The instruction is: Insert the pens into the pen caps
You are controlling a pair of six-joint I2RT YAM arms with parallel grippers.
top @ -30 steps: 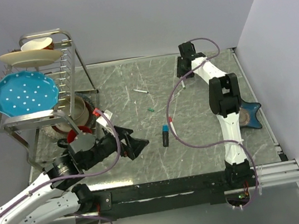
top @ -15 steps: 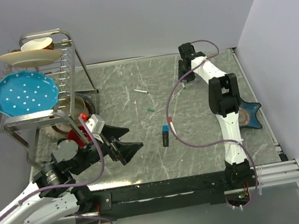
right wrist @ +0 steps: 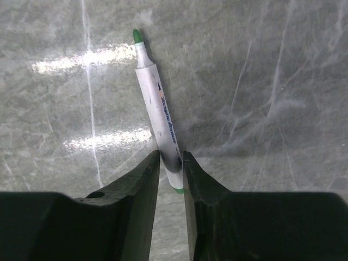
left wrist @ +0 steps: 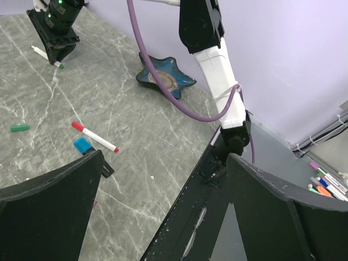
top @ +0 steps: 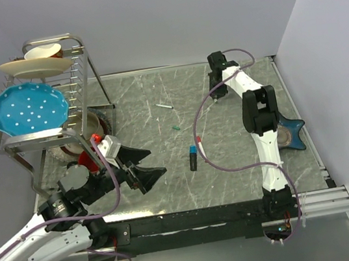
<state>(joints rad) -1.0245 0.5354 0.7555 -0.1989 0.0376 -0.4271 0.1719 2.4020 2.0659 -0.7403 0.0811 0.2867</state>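
There are four pens on the bench (top: 177, 189). The green-tipped pen (right wrist: 157, 117) lies flat at the far end. The right hand (right wrist: 171, 156) is closing on it, with its two black fingers (right wrist: 138, 190) on either side of the white barrel near the back end. The green tip points away from the hand. The white pen (top: 165, 106) lies alone near the far middle, well apart from that hand, and it is too small to tell its tip colour. The red pen (left wrist: 94, 136) and the black pen (top: 193, 160) lie close together in the middle of the bench. The black pen has a blue part, and in the left wrist view part of it is hidden behind a finger. The red pen shows red at both ends, but I cannot tell if a cap sits on it. I can find only one loose cap, the green cap (top: 176, 128), lying by itself between the white pen and the red pen. The left hand (top: 157, 160) hangs over the near left part of the bench, wide open and holding nothing. One rack (top: 82, 85) stands at the left with one blue plate (top: 29, 111) and one pale plate (top: 35, 66) on it. The things low down in the rack are partly hidden by the left arm. One blue star-shaped dish (top: 291, 134) lies beside the right arm, partly covered by it. Off the bench, at the edge of the left wrist view, a few coloured markers (left wrist: 325, 185) show. They are cut off and too small to count.
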